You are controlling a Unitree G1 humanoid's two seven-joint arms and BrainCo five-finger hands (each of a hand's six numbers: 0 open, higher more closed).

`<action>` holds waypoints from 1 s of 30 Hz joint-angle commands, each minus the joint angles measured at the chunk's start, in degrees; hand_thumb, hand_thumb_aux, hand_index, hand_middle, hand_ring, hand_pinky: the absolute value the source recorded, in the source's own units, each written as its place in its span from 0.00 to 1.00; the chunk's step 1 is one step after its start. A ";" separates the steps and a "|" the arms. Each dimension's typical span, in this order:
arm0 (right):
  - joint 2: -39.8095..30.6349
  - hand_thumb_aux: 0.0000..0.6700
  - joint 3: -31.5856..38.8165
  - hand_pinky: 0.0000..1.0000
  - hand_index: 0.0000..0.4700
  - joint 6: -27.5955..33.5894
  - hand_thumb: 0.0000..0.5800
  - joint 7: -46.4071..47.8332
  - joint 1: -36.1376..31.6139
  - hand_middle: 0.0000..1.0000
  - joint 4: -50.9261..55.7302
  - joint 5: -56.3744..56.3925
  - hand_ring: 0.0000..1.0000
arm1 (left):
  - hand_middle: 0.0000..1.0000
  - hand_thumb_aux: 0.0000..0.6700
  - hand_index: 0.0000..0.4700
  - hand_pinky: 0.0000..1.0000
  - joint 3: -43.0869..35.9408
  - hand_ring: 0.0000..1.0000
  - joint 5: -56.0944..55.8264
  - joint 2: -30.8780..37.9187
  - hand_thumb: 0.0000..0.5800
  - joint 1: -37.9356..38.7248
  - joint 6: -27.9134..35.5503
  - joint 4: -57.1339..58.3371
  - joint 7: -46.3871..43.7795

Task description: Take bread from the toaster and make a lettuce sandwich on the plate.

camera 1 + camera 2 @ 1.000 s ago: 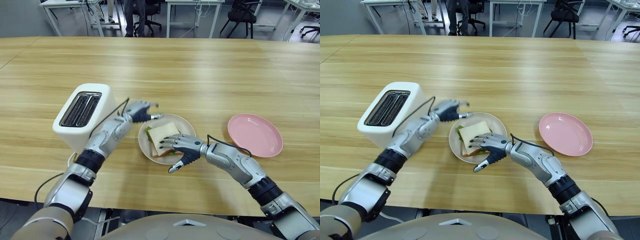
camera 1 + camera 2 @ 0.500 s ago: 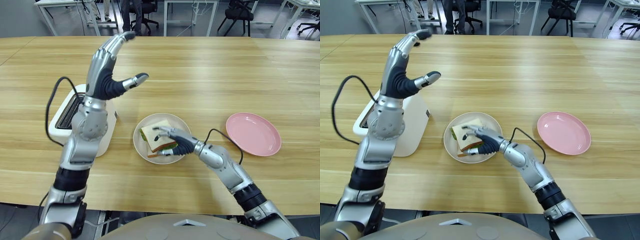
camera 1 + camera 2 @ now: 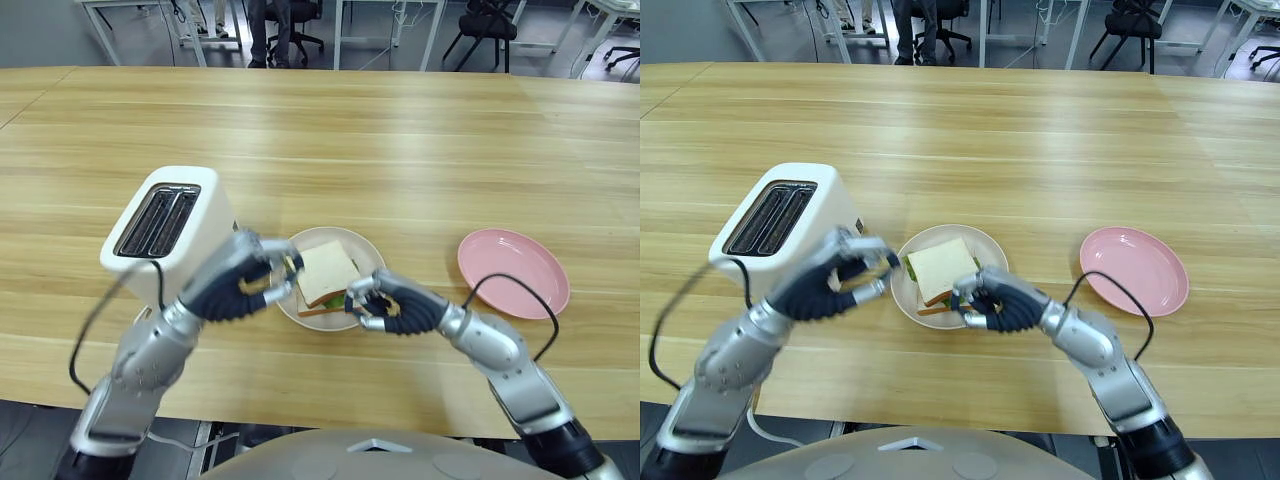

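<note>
Back from its pose over the toaster, the left hand (image 3: 243, 287) now hovers well above the table, and the right hand (image 3: 393, 309) has slipped off the sandwich to the plate's near edge.

From the left eye view, the left hand hovers between the white toaster (image 3: 170, 230) and the cream plate (image 3: 336, 235), just beside the plate's left rim. Its fingers are curled in toward the palm, and I can make out nothing held in them. The right hand is held up over the plate's front-right rim, fingers likewise curled into a loose fist with the thumb tucked against them, close to the sandwich's corner. The sandwich (image 3: 326, 272) lies on the plate, a white slice on top, green lettuce showing at its near edge above a lower slice.

From the right eye view, the toaster stands upright on the wooden table (image 3: 1040, 150), left of the plate and apart from it. A pink plate (image 3: 1134, 270) lies well to the right of the sandwich. A black cable (image 3: 1110, 285) loops up from the right wrist in front of the pink plate.
</note>
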 commanded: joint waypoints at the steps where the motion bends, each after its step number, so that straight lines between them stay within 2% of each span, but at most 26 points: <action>1: -2.66 1.00 1.75 1.00 0.98 -4.51 1.00 -3.56 3.53 1.00 2.91 -11.99 1.00 | 1.00 1.00 0.98 1.00 -3.29 1.00 15.19 3.55 1.00 5.25 -2.34 4.49 -1.89; 4: -2.92 1.00 3.57 1.00 0.98 -5.82 1.00 -6.42 4.36 1.00 6.16 -18.13 1.00 | 1.00 1.00 0.98 1.00 -4.85 1.00 20.78 4.95 1.00 6.79 -2.39 8.02 -1.34; 8: -1.48 1.00 5.37 1.00 0.98 -4.22 1.00 -8.26 3.18 1.00 10.09 -21.62 1.00 | 1.00 1.00 0.98 1.00 -8.02 1.00 27.21 5.34 1.00 6.30 -1.30 12.41 -1.46; 15: 1.20 1.00 8.42 1.00 0.98 -2.77 1.00 -11.92 -1.63 1.00 18.14 -27.03 1.00 | 1.00 1.00 0.98 1.00 -12.76 1.00 33.87 3.10 1.00 0.86 3.53 19.25 -1.06; 22: 6.13 1.00 11.66 1.00 0.98 -1.04 1.00 -18.39 -9.88 1.00 29.82 -31.05 1.00 | 1.00 1.00 0.98 1.00 -17.12 1.00 35.79 -2.68 1.00 -13.17 6.68 33.98 5.22; 30: 10.40 1.00 13.17 1.00 0.98 0.70 1.00 -29.65 -24.15 1.00 44.81 -34.53 1.00 | 1.00 1.00 0.98 1.00 -20.52 1.00 37.20 -8.78 1.00 -30.34 12.78 50.20 12.40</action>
